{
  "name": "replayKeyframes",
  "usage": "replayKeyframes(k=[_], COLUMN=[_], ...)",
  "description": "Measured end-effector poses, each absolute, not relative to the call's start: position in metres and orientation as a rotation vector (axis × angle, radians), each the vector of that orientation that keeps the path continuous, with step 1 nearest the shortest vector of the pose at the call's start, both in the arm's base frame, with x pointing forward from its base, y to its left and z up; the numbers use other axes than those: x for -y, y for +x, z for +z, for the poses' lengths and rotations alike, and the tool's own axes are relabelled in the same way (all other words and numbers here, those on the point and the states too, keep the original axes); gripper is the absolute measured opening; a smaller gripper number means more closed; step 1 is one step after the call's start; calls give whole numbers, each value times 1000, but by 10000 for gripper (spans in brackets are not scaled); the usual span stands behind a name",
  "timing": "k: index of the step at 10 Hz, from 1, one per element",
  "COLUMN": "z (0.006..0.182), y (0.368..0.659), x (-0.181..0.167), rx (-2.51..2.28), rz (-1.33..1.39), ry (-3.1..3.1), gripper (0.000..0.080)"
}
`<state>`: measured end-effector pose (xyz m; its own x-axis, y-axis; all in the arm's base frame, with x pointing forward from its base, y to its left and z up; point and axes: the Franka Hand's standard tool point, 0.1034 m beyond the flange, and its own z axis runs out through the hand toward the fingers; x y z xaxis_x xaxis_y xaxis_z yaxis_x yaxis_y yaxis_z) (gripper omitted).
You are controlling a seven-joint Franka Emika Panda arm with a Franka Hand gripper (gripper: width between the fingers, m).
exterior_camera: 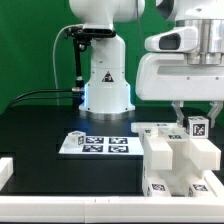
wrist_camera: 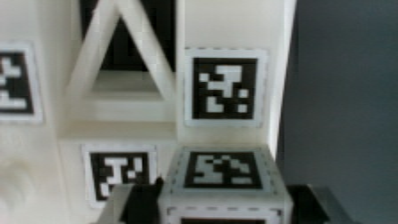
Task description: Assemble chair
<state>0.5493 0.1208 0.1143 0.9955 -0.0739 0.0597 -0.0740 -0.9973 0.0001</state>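
Now gripper point(exterior_camera: 196, 118) jaws clamp small tagged chair piece point(wrist_camera: 224, 172) — above chair assy point(exterior_camera: 178, 160).

Bright even light, soft blurry wrist view, glare on white plastic

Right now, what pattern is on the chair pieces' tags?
Black-and-white square marker patterns on the white chair pieces; clearest in the wrist view.

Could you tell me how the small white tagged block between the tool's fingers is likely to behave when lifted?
The tagged block looks like rigid moulded plastic, so it should stay stiff. Its flat faces suggest it will not roll. The smooth surface may be somewhat slippery in the tool, though its squared sides probably give the fingers a fair hold.
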Motion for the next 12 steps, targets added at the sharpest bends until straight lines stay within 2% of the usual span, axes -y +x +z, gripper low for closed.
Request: replayKeyframes(k=[4, 9, 12], z=[114, 114, 114], y=[550, 548, 548], x=[-122, -127, -128], rx=[774, 1724, 1938], rz=[88, 59, 49], ry=[3055, 2671, 2527], gripper=[281, 282, 282])
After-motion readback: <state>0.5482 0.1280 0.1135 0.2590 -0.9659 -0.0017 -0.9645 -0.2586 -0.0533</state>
